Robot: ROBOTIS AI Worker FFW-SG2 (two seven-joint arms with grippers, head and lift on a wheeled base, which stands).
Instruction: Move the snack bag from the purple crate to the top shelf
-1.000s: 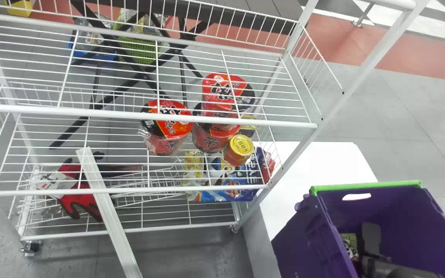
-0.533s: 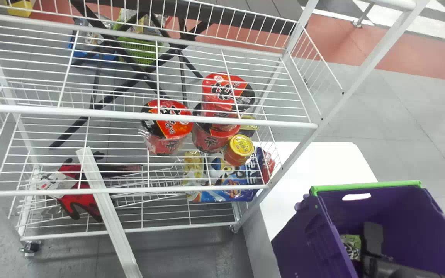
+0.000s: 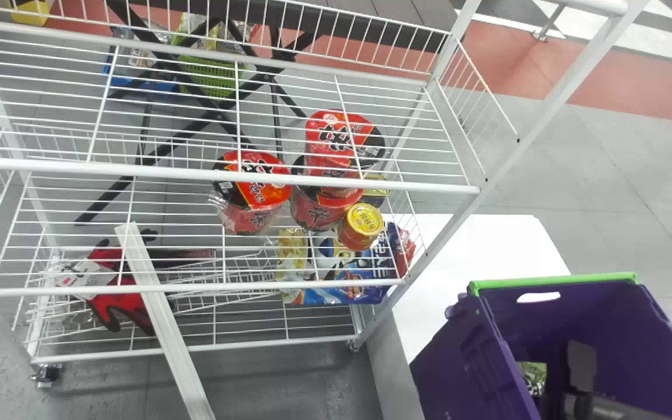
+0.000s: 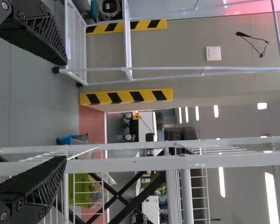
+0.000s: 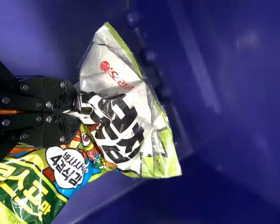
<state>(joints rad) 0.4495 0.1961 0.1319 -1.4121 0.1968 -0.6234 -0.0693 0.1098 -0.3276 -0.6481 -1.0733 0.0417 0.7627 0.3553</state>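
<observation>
The grasp appears to be made, but the transfer is left to be done. Inside the deep purple plastic crate with a green rim (image 3: pixel 616 315), the white-and-green crinkly snack bag (image 5: pixel 123 112) is pinched at one edge by the closed black fingers of the right gripper (image 5: pixel 76 113). A green-and-yellow printed bag (image 5: pixel 28 186) is seen close beside it. Whether any weight is borne by the crate cannot be told. The left gripper (image 4: pixel 66 111) is held open and unladen near the rack. Lifting past the rim, carrying to the white wire top shelf (image 3: pixel 213 174), lowering and release are judged to remain.
</observation>
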